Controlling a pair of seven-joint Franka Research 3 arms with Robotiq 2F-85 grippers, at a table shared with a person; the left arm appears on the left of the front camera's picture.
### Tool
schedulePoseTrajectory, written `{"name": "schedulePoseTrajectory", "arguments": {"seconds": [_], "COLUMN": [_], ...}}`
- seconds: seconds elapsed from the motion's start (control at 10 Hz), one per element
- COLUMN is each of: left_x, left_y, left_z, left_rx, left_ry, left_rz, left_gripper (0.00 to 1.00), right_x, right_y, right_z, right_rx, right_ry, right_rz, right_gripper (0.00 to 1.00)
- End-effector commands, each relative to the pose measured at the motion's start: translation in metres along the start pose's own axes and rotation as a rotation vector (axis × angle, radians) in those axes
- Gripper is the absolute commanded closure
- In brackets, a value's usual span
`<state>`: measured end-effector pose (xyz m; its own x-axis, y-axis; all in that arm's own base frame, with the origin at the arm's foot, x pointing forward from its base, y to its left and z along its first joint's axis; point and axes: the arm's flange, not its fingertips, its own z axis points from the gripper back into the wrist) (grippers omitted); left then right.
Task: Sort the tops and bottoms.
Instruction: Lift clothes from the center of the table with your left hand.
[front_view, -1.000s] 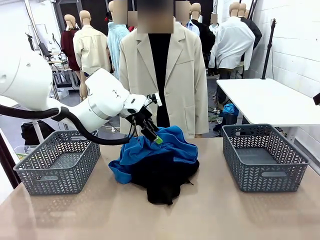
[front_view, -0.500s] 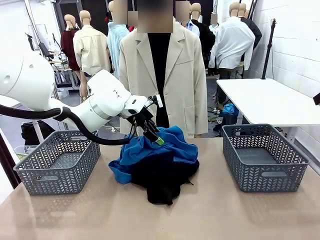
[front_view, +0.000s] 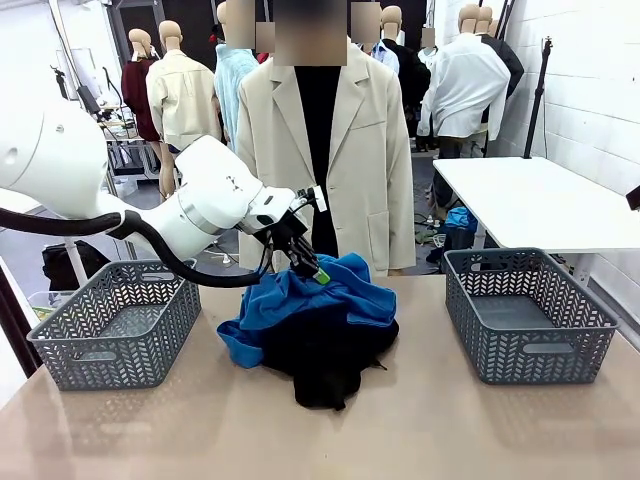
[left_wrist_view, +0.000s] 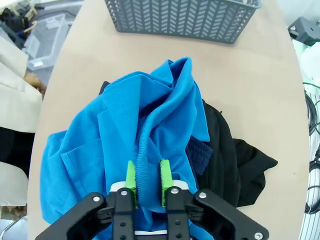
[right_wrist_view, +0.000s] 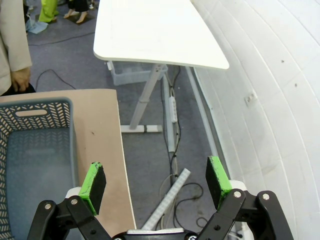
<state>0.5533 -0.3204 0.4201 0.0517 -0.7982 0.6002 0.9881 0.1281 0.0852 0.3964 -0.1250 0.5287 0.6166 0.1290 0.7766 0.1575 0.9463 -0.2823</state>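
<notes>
front view, one blue knit garment (front_view: 335, 295) heaped on one black garment (front_view: 325, 355) mid-desk (front_view: 450, 430) between two grey plastic baskets (front_view: 115, 325) (front_view: 530, 320), left gripper (front_view: 312, 270) pinching a blue fold, left wrist view, ribbed band clamped, right wrist view, right gripper (right_wrist_view: 156, 182) spread wide

We see our left gripper (left_wrist_view: 147, 176) pinched on a ribbed fold of the blue top (left_wrist_view: 150, 110), which overlies a black garment (left_wrist_view: 227, 155); a grey basket (left_wrist_view: 185, 20) stands beyond.
</notes>
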Motion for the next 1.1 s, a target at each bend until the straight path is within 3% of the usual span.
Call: {"name": "schedulePoseTrajectory", "arguments": {"seconds": [0.0,0.2,0.5,0.7,1.0], "left_x": [-0.002,0.0,0.028,0.073,0.157], "left_y": [-0.001,-0.003,-0.01,-0.031,-0.052], "left_z": [0.007,0.013,0.067,0.128,0.227], "left_rx": [-0.022,-0.018,0.012,0.064,0.299], "left_ry": [-0.001,0.003,-0.011,0.015,0.036], "left_rz": [-0.001,0.009,0.057,-0.015,-0.146], "left_gripper": [1.0,1.0,1.0,1.0,1.0], "right_x": [0.0,0.0,0.0,0.0,0.0], "right_y": [0.001,0.001,0.001,0.001,0.001], "right_z": [0.0,0.0,0.0,0.0,0.0], "right_rx": [-0.002,-0.002,-0.002,-0.002,-0.002], "right_ry": [0.002,0.002,0.002,0.002,0.002], "right_rz": [0.017,0.017,0.017,0.017,0.017], "right_gripper": [0.0,0.0,0.0,0.0,0.0]}}
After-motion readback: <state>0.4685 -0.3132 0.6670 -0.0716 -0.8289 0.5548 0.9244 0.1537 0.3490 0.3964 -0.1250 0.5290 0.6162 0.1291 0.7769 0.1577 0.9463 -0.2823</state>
